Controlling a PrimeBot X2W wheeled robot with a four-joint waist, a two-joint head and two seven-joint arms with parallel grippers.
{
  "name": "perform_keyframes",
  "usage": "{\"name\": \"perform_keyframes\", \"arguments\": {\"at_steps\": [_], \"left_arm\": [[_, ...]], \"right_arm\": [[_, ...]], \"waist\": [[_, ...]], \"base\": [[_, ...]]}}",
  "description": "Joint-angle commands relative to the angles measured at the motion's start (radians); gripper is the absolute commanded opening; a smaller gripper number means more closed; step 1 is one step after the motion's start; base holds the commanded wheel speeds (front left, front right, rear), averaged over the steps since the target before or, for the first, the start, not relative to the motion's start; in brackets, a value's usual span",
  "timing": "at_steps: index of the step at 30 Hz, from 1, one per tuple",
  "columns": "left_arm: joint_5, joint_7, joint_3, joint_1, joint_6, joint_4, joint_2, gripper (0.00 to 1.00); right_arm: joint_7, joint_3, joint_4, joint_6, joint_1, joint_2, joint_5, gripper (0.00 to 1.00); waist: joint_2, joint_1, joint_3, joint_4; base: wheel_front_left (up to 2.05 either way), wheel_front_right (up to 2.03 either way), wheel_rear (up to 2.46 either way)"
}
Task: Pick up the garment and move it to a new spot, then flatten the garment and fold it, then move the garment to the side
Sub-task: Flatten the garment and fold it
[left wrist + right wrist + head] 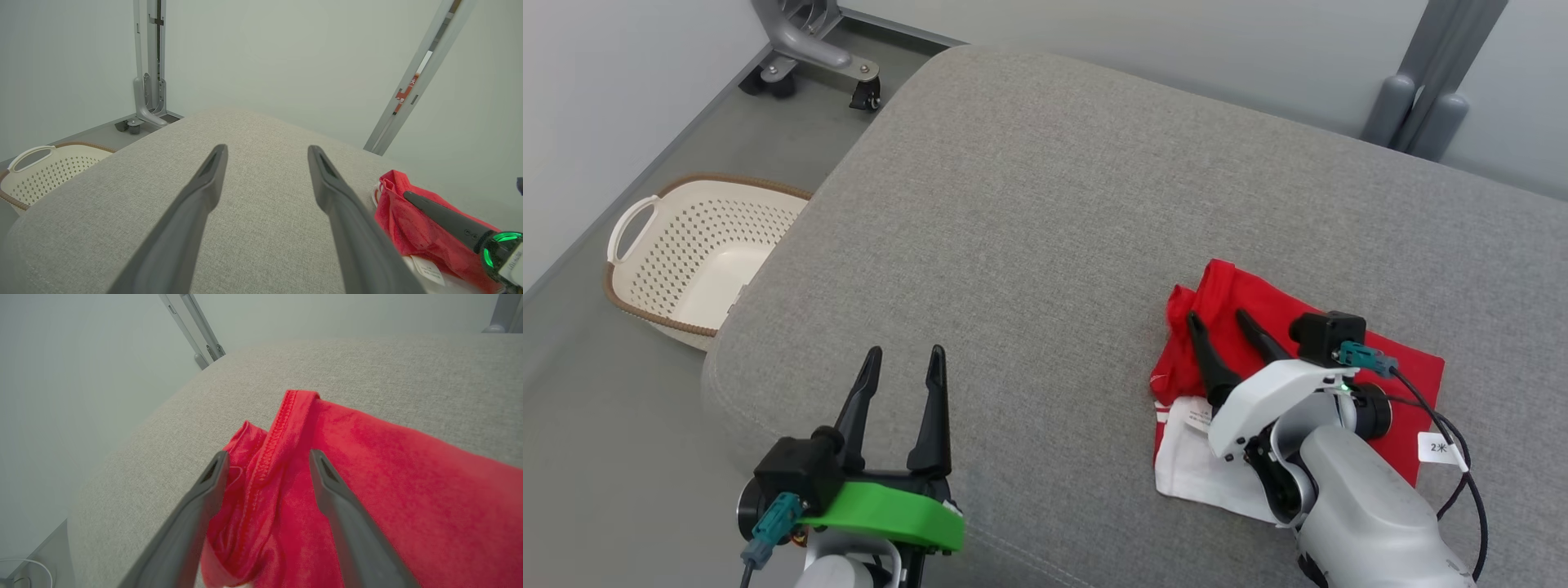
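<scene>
Right end effector [1217,315]: fingers apart, empty, straddling a raised hem | left end effector [906,351]: apart, over bare cushion [1045,204] | garment [1405,376]: red, bunched, on cushion's right side | step: likely flattening | next: pinch hem, draw it smooth

Folded red-and-white garment [1409,384] on grey cushion [1045,212]

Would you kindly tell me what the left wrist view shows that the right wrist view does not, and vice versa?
In the left, not the right: the perforated basket, the open left gripper, the garment's white label. In the right, not the left: the stitched red hem. In both: the grey cushion, the red garment, the open right gripper over it.
</scene>
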Motion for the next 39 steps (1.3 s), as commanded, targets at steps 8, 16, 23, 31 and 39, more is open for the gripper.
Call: {"name": "perform_keyframes", "arguments": {"at_steps": [8,16,23,31,39], "left_arm": [[-0.004,0.0,0.005,-0.016,0.023,0.008,0.003,1.0],[0.015,0.0,0.009,-0.009,0.006,0.037,0.003,1.0],[0.041,0.0,0.037,0.001,-0.034,0.075,0.003,1.0],[0.061,0.0,0.114,-0.013,-0.044,0.055,0.002,1.0],[0.092,0.0,0.168,0.022,-0.065,0.034,0.003,1.0]], "right_arm": [[-0.031,-0.064,0.004,0.0,0.009,-0.061,-0.009,1.0],[-0.034,-0.223,-0.124,0.0,0.101,-0.15,-0.056,1.0],[-0.034,-0.374,-0.344,0.0,0.256,-0.113,-0.16,1.0],[-0.034,-0.425,-0.467,0.0,0.347,-0.076,-0.245,1.0],[-0.034,-0.428,-0.522,0.0,0.393,-0.059,-0.274,1.0]], "waist": [[0.0,0.0,-0.008,-0.003],[0.0,0.0,-0.062,-0.024],[0.0,0.0,-0.12,-0.099],[0.0,0.0,-0.118,-0.248],[0.0,0.0,-0.118,-0.361]], "base": [[0.0,0.0,0.0],[0.0,0.0,0.0],[0.0,0.0,0.0],[0.0,0.0,0.0],[0.0,0.0,0.0]]}}
